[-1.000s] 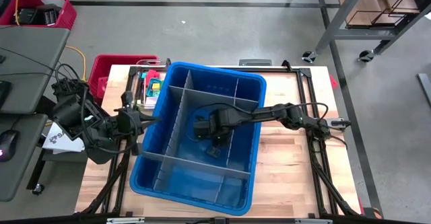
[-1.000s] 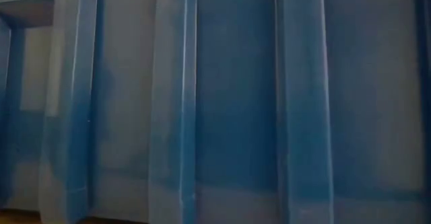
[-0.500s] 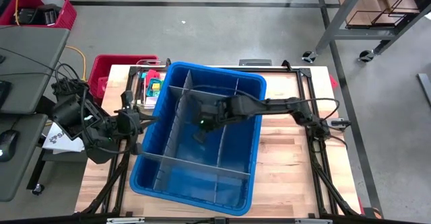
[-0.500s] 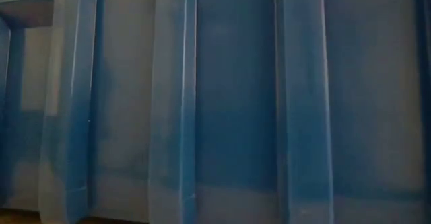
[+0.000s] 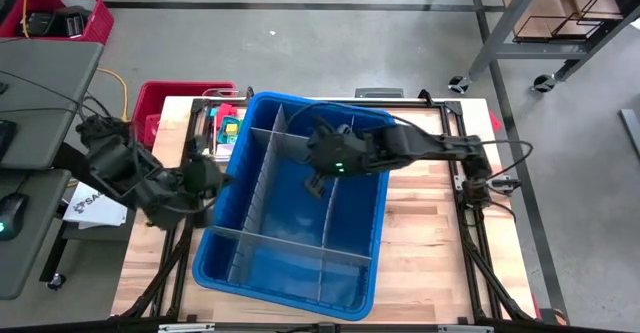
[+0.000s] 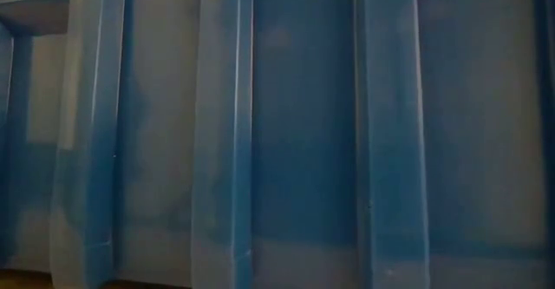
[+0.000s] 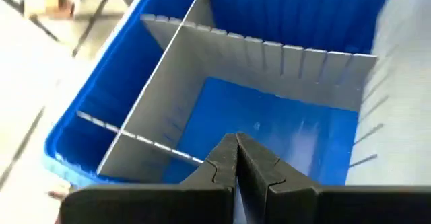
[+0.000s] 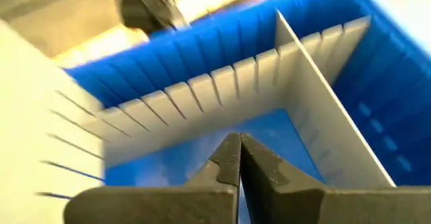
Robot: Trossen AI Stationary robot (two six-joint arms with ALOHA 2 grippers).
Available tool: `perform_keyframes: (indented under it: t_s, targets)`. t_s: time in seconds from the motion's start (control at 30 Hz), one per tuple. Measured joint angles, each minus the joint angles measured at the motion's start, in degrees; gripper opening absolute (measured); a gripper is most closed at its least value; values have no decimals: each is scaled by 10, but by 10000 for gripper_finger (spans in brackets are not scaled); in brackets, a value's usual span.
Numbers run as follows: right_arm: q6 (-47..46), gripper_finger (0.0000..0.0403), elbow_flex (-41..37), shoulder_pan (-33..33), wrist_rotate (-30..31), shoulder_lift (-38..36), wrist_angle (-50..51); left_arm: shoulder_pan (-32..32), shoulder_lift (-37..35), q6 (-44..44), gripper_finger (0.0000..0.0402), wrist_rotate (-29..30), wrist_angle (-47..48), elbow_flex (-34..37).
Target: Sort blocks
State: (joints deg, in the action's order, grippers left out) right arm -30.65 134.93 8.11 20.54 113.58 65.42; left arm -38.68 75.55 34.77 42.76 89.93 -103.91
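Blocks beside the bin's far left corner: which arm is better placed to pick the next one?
Probably left. The left gripper hovers shut at the blue bin's left wall, nearer the blocks; the right gripper, also shut, is over the bin's middle.

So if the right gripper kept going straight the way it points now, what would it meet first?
Probably the slotted grey divider just ahead. The right gripper is shut and empty, over the bin's blue floor, aimed at that panel; depth is unclear, so it might touch the floor first.

Partial white letters "SA" on dark sheet [image 5: 85, 205] (rest hidden)
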Motion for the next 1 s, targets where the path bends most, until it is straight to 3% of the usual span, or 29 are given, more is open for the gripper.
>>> perform_keyframes:
  t_s: [0.3, 0.47, 0.57, 0.67, 0.9, 1.0]
  targets:
    - [10, 0, 0, 59, 29, -80, -44, 157, 1, -63, 0, -222, -16, 42]
    - [-5, 0, 0, 113, 95, -103, -42, 140, -9, -170, 0, -310, -208, 35]
    - [-31, 0, 0, 151, 137, -107, -40, 101, -8, -209, 0, -282, -278, 36]
    - [-64, 0, 0, 199, 178, -107, -28, 46, 16, -207, 0, -192, -259, 38]
    - [-168, 0, 0, 289, 327, -107, 34, -68, 70, -117, 0, -44, -285, 37]
    - [-201, 0, 0, 302, 361, -107, 53, -92, 88, -64, 0, 21, -305, 39]
